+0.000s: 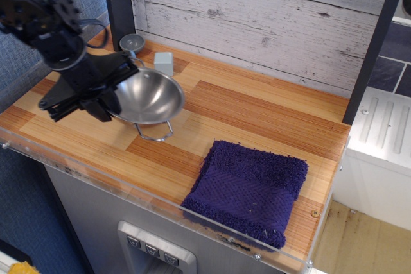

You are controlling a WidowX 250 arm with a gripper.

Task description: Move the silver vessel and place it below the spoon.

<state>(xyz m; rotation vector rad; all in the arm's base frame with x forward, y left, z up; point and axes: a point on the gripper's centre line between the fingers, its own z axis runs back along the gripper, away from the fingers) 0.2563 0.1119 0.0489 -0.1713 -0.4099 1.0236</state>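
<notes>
The silver vessel (149,96) is a shiny round steel bowl, held slightly tilted over the left part of the wooden counter (257,120). One of its wire loop handles (155,134) hangs at its front. My black gripper (108,97) is shut on the bowl's left rim. The spoon (131,42) lies at the back left by the dark post. Only its round grey scoop shows clearly. The bowl is in front of the spoon, a short way nearer the counter's front edge. I cannot tell whether the bowl touches the counter.
A pale grey-green cube (164,63) stands just right of the spoon, behind the bowl. A dark purple towel (249,187) lies at the front right. A dark post (119,1) and a plank wall (270,17) bound the back. A clear lip (96,172) runs along the front edge.
</notes>
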